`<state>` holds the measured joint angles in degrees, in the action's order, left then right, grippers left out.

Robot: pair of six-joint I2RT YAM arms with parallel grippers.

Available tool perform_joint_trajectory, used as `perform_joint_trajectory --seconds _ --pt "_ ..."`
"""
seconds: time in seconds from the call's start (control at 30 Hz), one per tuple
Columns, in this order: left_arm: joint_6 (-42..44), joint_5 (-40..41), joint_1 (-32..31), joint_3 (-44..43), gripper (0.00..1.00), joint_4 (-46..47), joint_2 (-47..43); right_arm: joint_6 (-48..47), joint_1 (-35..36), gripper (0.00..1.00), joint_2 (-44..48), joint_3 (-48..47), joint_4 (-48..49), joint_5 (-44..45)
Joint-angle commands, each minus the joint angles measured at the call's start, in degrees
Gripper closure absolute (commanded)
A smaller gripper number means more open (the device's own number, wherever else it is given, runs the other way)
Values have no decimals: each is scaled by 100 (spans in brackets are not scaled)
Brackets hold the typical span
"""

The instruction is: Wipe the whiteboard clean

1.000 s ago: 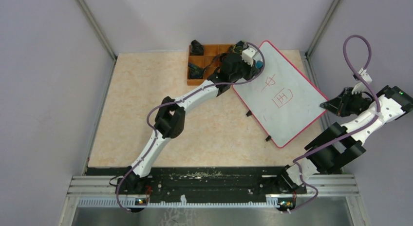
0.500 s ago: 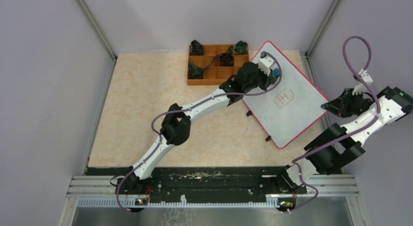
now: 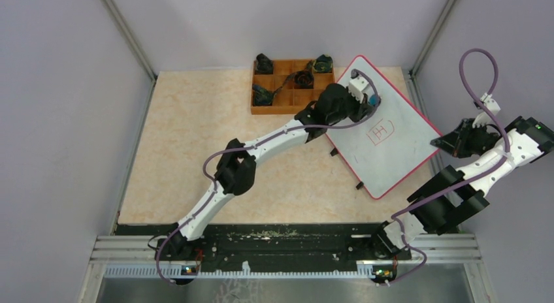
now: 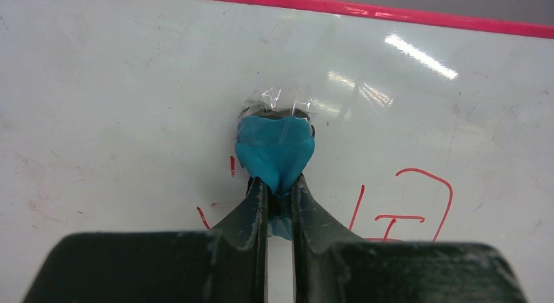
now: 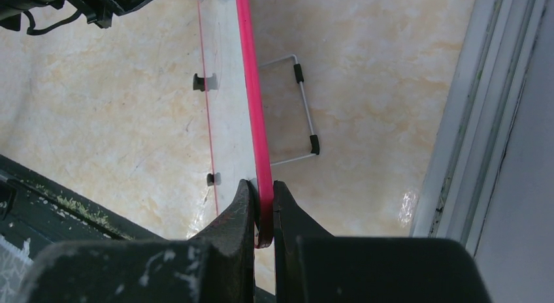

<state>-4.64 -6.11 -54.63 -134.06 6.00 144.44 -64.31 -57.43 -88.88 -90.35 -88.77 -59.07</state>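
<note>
**One character partly wiped, one still whole**

A second ago two red characters stood on the whiteboard (image 3: 398,153). Now only the lower one (image 3: 381,130) is still whole. The upper one is only partly wiped: my left wrist camera shows a few short red strokes (image 4: 232,166) close beside the eraser, and my gripper may hide more. My left arm is moving.

My left fingers (image 4: 279,185) are clenched on a small blue eraser (image 4: 274,149), and it is pressed flat on the white surface near the far red rim. My right fingers (image 5: 263,198) are clamped on the red rim at the right edge of the board and keep it steady.

The whiteboard is at the far right of the desk (image 3: 196,153), turned at an angle, with its far corner just beside the orange tray (image 3: 271,110).

I judge the task to be less than half done. The lower character is near the eraser, toward the near side of the board, so the next stroke should go that way. The small leftover strokes also need one more pass.

The tray is divided into compartments. Several of them hold small dark things (image 3: 264,63), and what looks like a dark cord runs across some of them. I cannot tell what these things are. Other compartments look empty.
</note>
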Motion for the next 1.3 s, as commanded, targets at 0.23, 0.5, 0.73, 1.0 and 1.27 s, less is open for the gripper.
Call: perform_joint_trajectory --seconds 0.23,0.5,0.73,1.0,1.27 --pt "188 -99 779 219 100 -477 110 -609 89 100 244 72 290 358" --pt "153 -149 800 113 100 -505 196 -608 100 100 222 100 295 352" --pt "159 -133 446 -132 100 -467 255 -630 140 100 282 171 290 391" --pt "112 -276 84 -430 100 -292 90 -625 153 100 338 208 291 398" --pt "-88 -671 -63 -426 100 -106 -38 -609 162 100 372 207 295 378"
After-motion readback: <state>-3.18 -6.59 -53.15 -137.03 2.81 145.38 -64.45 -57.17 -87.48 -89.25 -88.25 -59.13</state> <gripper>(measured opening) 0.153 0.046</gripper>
